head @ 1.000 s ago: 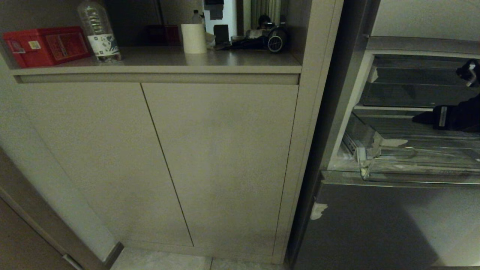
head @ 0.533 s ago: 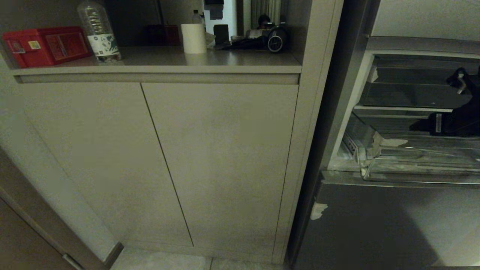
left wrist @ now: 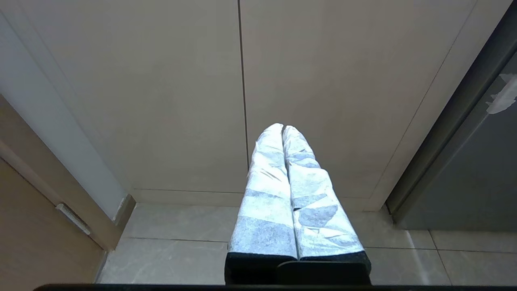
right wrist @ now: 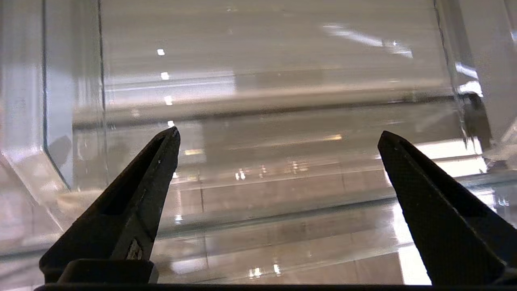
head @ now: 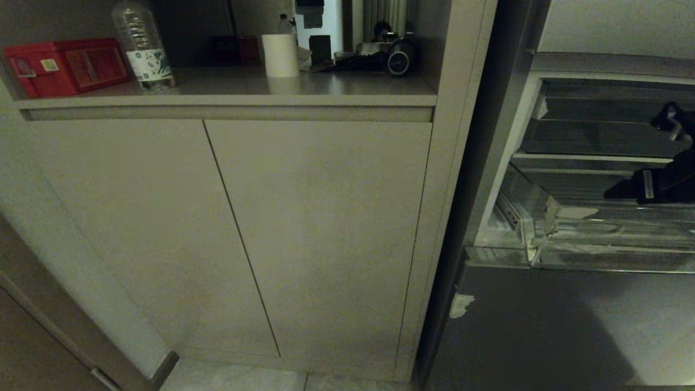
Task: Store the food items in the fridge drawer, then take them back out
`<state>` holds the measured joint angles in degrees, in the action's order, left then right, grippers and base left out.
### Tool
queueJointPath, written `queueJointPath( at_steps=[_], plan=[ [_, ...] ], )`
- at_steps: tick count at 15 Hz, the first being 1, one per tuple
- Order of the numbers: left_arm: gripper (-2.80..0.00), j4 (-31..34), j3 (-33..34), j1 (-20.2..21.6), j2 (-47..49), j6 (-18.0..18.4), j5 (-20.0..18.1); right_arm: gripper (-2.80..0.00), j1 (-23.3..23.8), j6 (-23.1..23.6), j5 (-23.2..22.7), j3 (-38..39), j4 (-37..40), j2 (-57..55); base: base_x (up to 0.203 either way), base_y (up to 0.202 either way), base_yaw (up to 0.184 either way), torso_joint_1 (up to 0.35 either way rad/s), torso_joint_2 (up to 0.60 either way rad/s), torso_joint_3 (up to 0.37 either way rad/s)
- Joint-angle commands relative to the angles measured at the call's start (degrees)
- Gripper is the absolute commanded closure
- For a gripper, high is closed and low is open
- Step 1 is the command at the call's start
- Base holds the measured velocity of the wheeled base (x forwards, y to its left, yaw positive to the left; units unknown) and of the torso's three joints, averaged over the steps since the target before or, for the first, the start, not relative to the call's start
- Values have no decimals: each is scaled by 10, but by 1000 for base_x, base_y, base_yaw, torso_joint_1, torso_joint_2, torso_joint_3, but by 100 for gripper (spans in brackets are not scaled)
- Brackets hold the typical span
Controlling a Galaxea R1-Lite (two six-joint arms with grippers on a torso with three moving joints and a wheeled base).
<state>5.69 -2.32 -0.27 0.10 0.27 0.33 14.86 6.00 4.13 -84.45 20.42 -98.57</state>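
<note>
The fridge drawer, a clear plastic bin, stands pulled out of the open fridge at the right edge of the head view. My right arm reaches over it from the right. In the right wrist view the right gripper is open, its black fingers spread wide and pointing down into the fridge drawer, with nothing between them. No food items show in any view. The left gripper is shut and empty, its white-wrapped fingers pressed together, parked low in front of the cabinet doors.
A shallower clear tray sits above the drawer. Left of the fridge stand beige cabinet doors under a counter holding a red box, a water bottle and a white cup. Below the drawer is a grey fridge front.
The right gripper moved steadily lower over the drawer, shifting slightly left, then slightly back right. The drawer's front corner has shifted slightly to the right. The left arm has not moved.
</note>
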Motion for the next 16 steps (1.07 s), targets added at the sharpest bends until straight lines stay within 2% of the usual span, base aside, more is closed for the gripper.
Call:
queueJointPath(
  at_steps=[1,4,10,13,16],
  plan=[
    [0,0,0,0,1,0,0,-280,3,5,1,-2,41,26,0,0,0,0,0,0],
    [0,0,0,0,1,0,0,-280,7,6,1,4,80,50,0,0,0,0,0,0],
    [0,0,-1,0,1,0,0,-280,30,6,1,38,88,82,0,0,0,0,0,0],
    [0,0,0,0,1,0,0,-280,35,7,1,47,131,104,0,0,0,0,0,0],
    [0,0,0,0,1,0,0,-280,36,11,0,63,137,127,0,0,0,0,0,0]
  ],
)
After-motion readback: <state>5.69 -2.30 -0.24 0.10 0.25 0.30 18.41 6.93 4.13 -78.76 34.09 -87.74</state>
